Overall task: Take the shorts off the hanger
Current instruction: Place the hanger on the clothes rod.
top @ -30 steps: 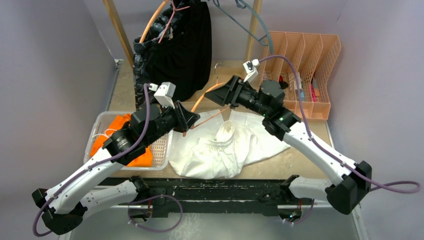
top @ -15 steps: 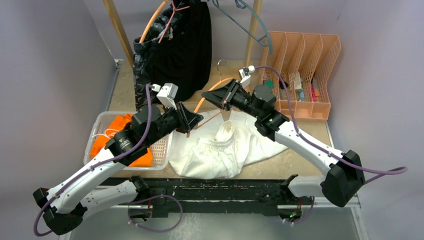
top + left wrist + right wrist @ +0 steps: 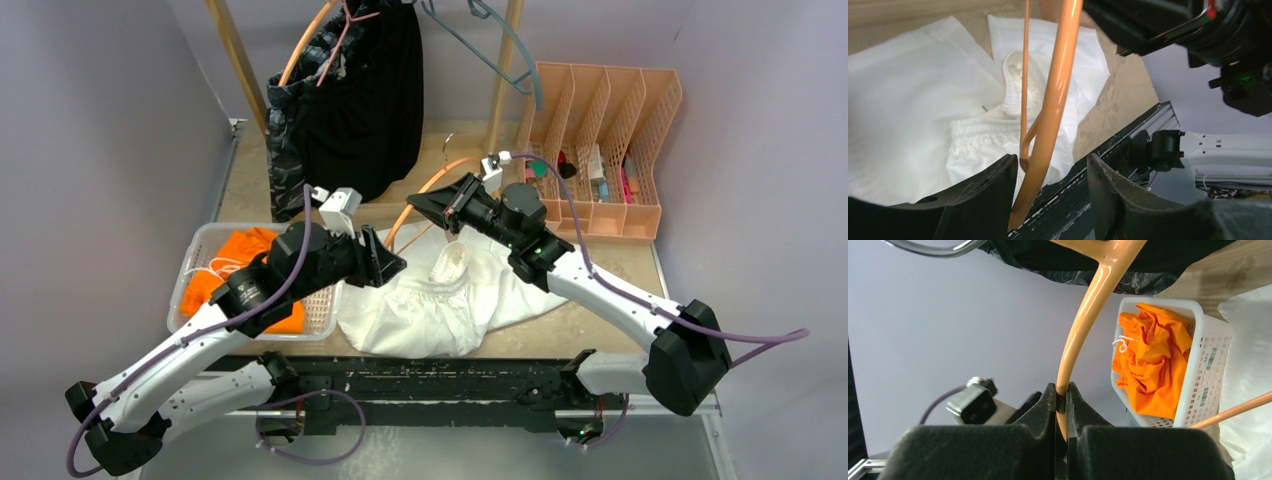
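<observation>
- Looking down at the table (image 3: 600, 310), I'd say the job is about half done: two pairs are down and two hang at the back.
- The orange shorts (image 3: 1150, 360) lie crumpled in the white basket (image 3: 320, 300) on the left side, so that pair is finished.
- The white shorts (image 3: 430, 300) lie spread on the table in the middle, just beside the basket, with the waist bunched up.
- The orange hanger (image 3: 1060, 75) is held up over the white pair. From here I can't tell whether its thin lower bar is clear of the waistband or runs through it.
- The right gripper (image 3: 1062, 392) is pinched tight on one curved arm of that hanger and carries it.
- The left gripper (image 3: 1050, 172) stands partly open, its jaws on either side of the same arm's lower end without touching it, holding nothing.
- The black shorts (image 3: 370, 100) and the camo shorts (image 3: 283, 140) hang side by side on the wooden rack (image 3: 237, 60) behind, untouched.
- What is left, as I judge it: get the hanger clear of the white pair, then take down those two.
</observation>
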